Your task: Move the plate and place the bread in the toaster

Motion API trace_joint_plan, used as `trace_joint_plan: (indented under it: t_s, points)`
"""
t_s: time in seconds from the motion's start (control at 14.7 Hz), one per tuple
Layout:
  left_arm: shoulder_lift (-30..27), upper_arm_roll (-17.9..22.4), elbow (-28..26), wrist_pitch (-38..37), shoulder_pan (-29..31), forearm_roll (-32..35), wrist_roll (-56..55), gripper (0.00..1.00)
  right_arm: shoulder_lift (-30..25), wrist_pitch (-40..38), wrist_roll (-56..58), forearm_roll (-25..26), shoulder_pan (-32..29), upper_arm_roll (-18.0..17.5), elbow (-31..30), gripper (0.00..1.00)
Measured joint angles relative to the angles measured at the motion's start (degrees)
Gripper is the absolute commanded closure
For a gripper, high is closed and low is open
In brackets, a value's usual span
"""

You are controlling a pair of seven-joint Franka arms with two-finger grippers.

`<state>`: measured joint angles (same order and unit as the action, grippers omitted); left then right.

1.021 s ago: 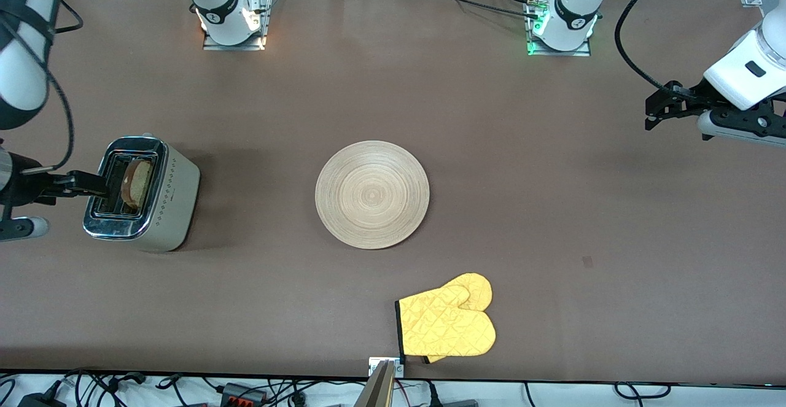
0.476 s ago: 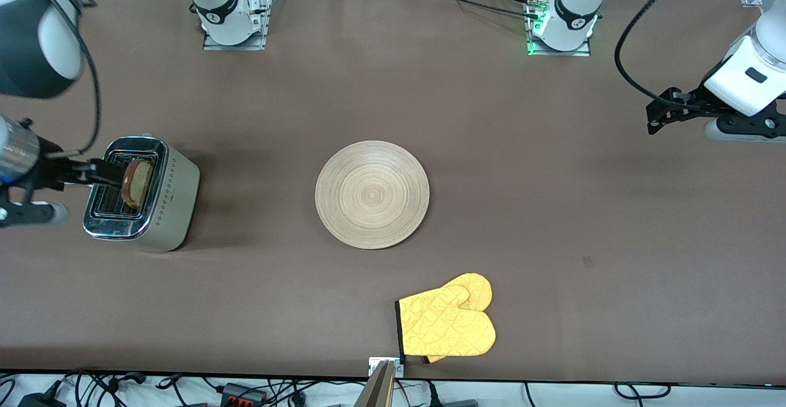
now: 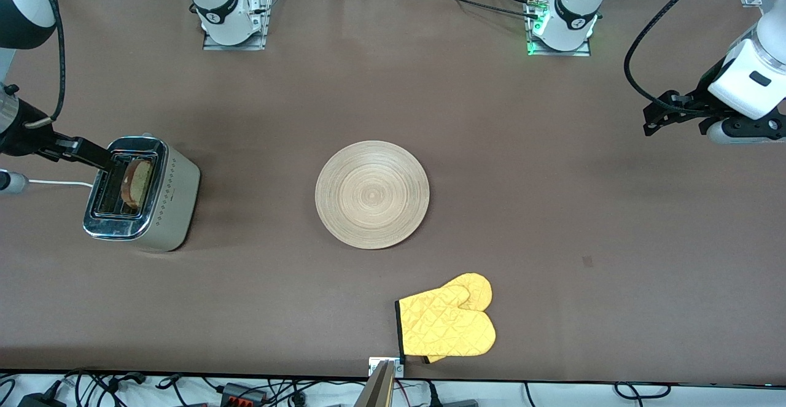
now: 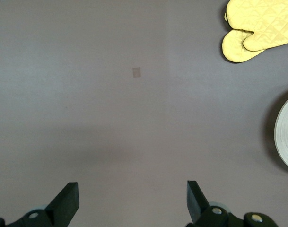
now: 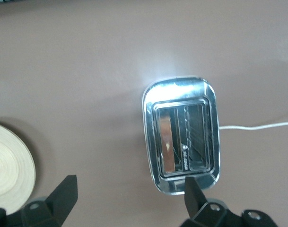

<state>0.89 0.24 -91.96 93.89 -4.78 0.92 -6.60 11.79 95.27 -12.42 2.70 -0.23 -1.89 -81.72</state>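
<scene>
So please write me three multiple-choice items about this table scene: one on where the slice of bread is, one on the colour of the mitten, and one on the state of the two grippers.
1. Where is the light brown bread slice?
A. On the round light-wood plate
B. In a slot of the cream-and-chrome toaster
C. On the quilted oven mitt

2. What colour is the quilted oven mitt?
A. Yellow
B. Red
C. Blue

3. How do the grippers stand?
A. Both shut
B. Only the left open
C. Both open

Answers:
1 B: the slice stands in a slot of the cream-and-chrome toaster, and the round light-wood plate is bare.
2 A: the mitt is yellow with a dark cuff edge.
3 C: the left gripper and the right gripper each show fingers spread, holding nothing.
</scene>
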Motion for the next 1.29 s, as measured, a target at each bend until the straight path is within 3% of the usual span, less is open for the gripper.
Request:
trace_joint_plan:
  t_s: [0.54, 1.29]
  points:
    - [0.14, 0.00, 0.00, 0.00, 0.01, -0.04, 1.41, 0.00, -3.41, 1.44, -0.51, -1.72, -1.11, -1.76, -4.13, 0.00]
    - [0.14, -0.03, -0.01, -0.07, 0.01, -0.03, 1.71, 0.00, -1.76, 2.23, -0.51, -2.55, -1.62, -1.83, -4.45, 0.00]
